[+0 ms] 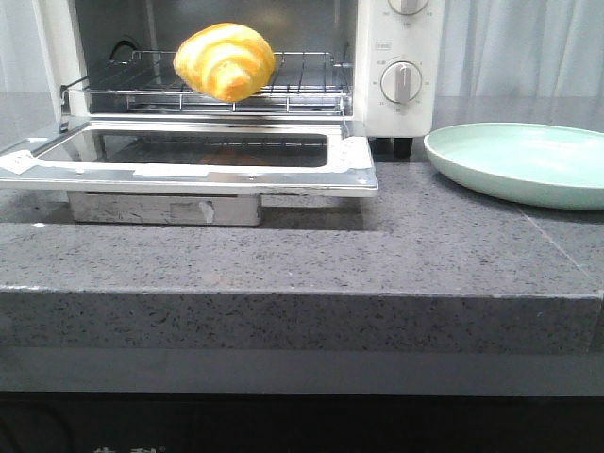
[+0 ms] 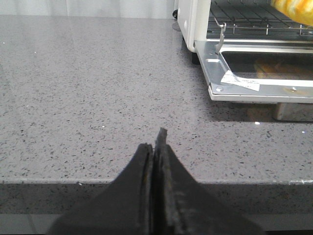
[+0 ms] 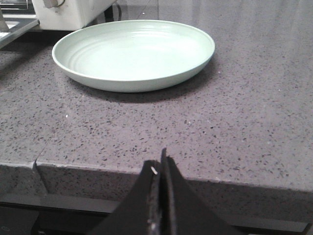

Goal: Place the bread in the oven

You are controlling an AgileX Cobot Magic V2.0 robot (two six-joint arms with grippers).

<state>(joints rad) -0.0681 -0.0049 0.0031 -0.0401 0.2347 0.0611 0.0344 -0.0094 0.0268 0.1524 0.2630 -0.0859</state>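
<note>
Front view: bread [image 1: 225, 61] on oven [image 1: 396, 57] rack — placement apparently done; door down; left gripper [image 2: 155, 147], right gripper [image 3: 160, 169] closed, empty.

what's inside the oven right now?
The bread sits on the wire rack at the front of the oven, door folded down. The rack's rear behind the roll is hidden; nothing else shows inside.

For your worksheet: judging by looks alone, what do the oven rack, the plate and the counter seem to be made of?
Oven rack: thin shiny wire, likely chromed steel.
Plate: smooth pale green with a soft sheen and faint rings, ceramic or melamine; can't tell which.
Counter: grey, speckled, polished, looks like stone or quartz composite.
</note>
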